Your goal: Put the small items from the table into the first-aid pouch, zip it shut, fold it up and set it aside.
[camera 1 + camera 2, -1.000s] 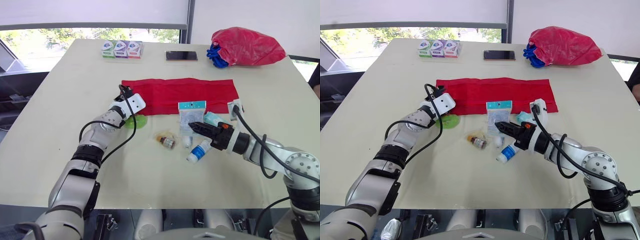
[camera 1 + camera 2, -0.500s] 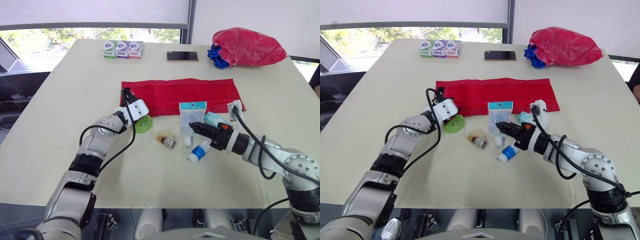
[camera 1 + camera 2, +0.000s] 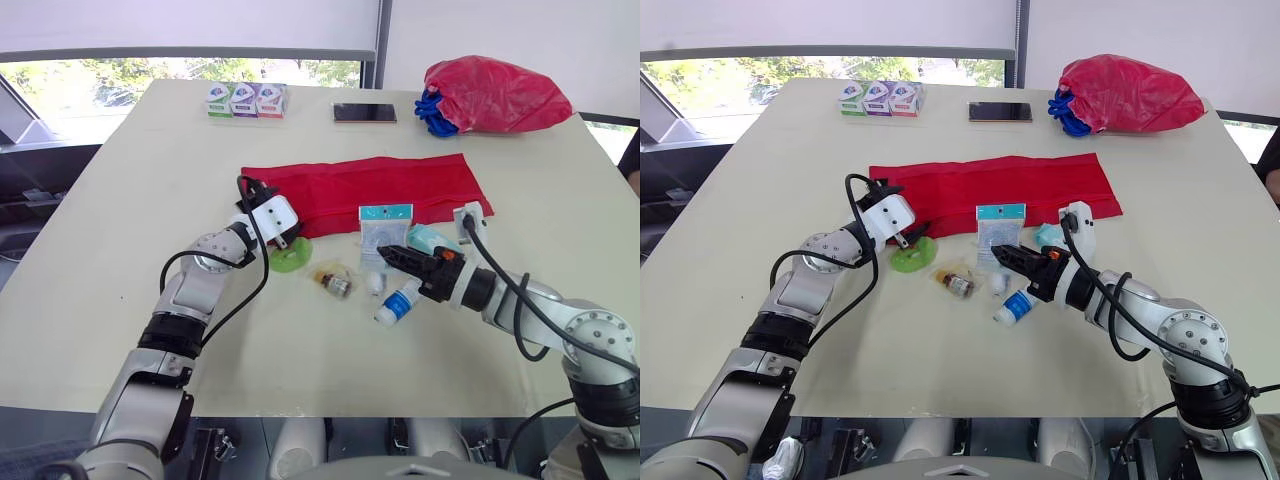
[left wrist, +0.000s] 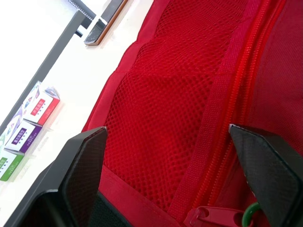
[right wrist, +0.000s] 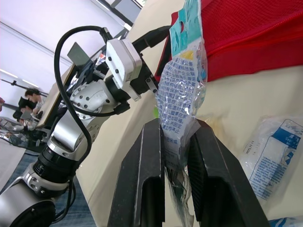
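Observation:
The red first-aid pouch (image 3: 380,185) lies flat across the table's middle. My left gripper (image 3: 262,195) is at its left end, open, with the red mesh (image 4: 165,94) and zipper between the fingers. A green disc (image 3: 288,258) lies just in front of that end. My right gripper (image 3: 386,252) is shut on a clear packet with a teal header (image 5: 182,85), held just in front of the pouch. A small brown bottle (image 3: 333,284), a white roll (image 3: 374,283), a blue-and-white packet (image 3: 398,303) and a teal item (image 3: 428,238) lie around the right gripper.
At the back of the table lie three small boxes (image 3: 245,100), a phone (image 3: 364,112) and a red plastic bag (image 3: 495,95) with something blue under it. Bare tabletop (image 3: 120,250) stretches to the left and along the front edge.
My left gripper has moved right and nearer along the pouch's left end. The green disc slid the same way and the pouch's left end shifted. The right gripper kept still with the packet.

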